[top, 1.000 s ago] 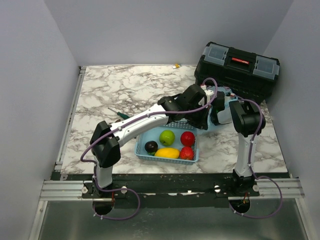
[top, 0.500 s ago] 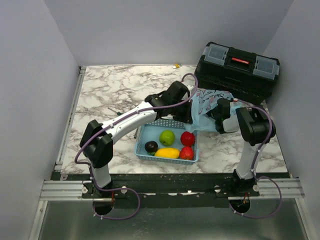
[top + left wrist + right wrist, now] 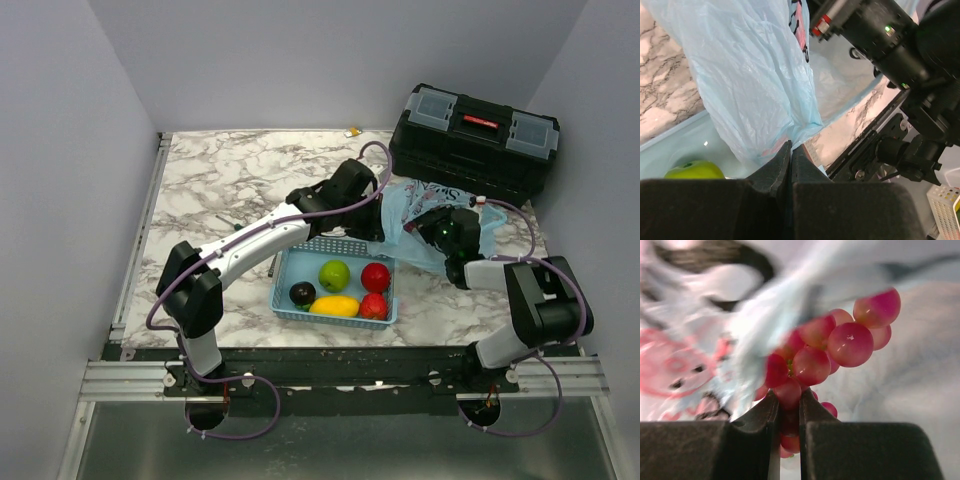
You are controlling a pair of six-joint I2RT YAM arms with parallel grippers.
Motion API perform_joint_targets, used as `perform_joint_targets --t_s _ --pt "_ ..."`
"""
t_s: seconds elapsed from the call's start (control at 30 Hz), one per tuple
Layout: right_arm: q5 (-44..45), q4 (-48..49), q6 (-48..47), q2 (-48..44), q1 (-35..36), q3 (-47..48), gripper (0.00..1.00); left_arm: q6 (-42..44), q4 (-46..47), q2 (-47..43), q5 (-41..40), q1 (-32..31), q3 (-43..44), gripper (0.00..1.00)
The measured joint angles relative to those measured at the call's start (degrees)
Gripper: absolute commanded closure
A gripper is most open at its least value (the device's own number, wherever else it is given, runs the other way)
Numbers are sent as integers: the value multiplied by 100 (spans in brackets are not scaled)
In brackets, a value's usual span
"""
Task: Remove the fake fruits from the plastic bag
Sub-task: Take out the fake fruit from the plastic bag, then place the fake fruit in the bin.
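The light-blue plastic bag (image 3: 418, 222) lies crumpled right of the basket, between my two grippers. My left gripper (image 3: 790, 148) is shut on a fold of the bag (image 3: 755, 85) and holds it up over the basket's far right corner. My right gripper (image 3: 788, 405) is shut on the dark red grape bunch (image 3: 835, 347), with the bag's film (image 3: 715, 335) around it; in the top view this gripper (image 3: 432, 226) sits at the bag. In the blue basket (image 3: 297, 263) lie a green apple (image 3: 334, 274), red apple (image 3: 376, 277), yellow fruit (image 3: 335, 306) and strawberry-like fruit (image 3: 373, 307).
A dark plum (image 3: 302, 293) also lies in the basket. A black toolbox (image 3: 473, 138) stands at the back right, close behind the bag. A small green-handled tool (image 3: 238, 230) lies on the marble left of the left arm. Walls close in both sides.
The right arm has risen a little, its gripper still at the bag. The left arm has shifted left, holding the bag; the bag has spread out to the right.
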Motion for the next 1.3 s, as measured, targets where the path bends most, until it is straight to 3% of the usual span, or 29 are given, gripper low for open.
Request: perform_joint_targets --t_s 0.5,0.87,1.3 --pt "-551 -2184 -1744 -2312 0 116 99 -20 -92 238 -101 85 553 100" --pt "-1165 -3532 -2896 -2533 48 479 99 -210 -297 710 68 199 1113 100" --pt "-1641 -3777 -3250 -3598 76 706 99 -258 -245 1423 125 199 1733 100"
